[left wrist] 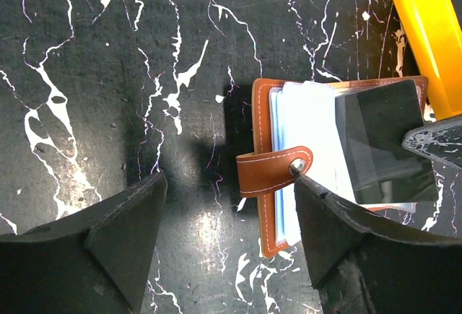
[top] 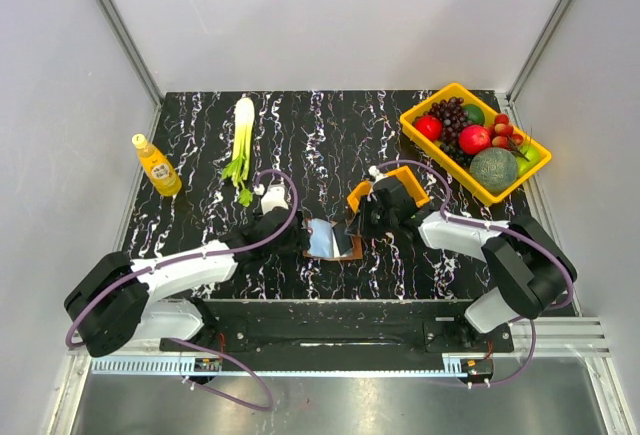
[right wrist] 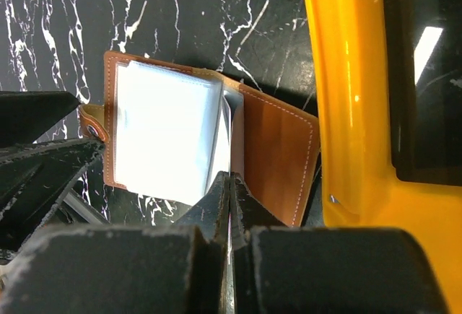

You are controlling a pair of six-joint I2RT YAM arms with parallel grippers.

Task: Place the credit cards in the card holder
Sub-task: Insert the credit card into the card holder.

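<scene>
The brown card holder (top: 347,254) lies open on the black marble table. Pale blue plastic sleeves (left wrist: 307,133) lie stacked on its left half (right wrist: 166,130). Its strap with a metal snap (left wrist: 278,169) points toward my left gripper (left wrist: 227,209), which stands open and low over the table, the strap's end just inside its right finger (left wrist: 346,242). My right gripper (right wrist: 229,188) is shut on a thin dark sheet (left wrist: 379,141) standing up from the holder's fold; whether it is a card or a sleeve I cannot tell.
A small orange bin (right wrist: 354,112) stands right beside the holder, under my right arm (top: 358,195). A yellow tray (top: 440,158) of fruit sits at the back right. A leek (top: 242,135) and a yellow bottle (top: 157,167) are at the back left.
</scene>
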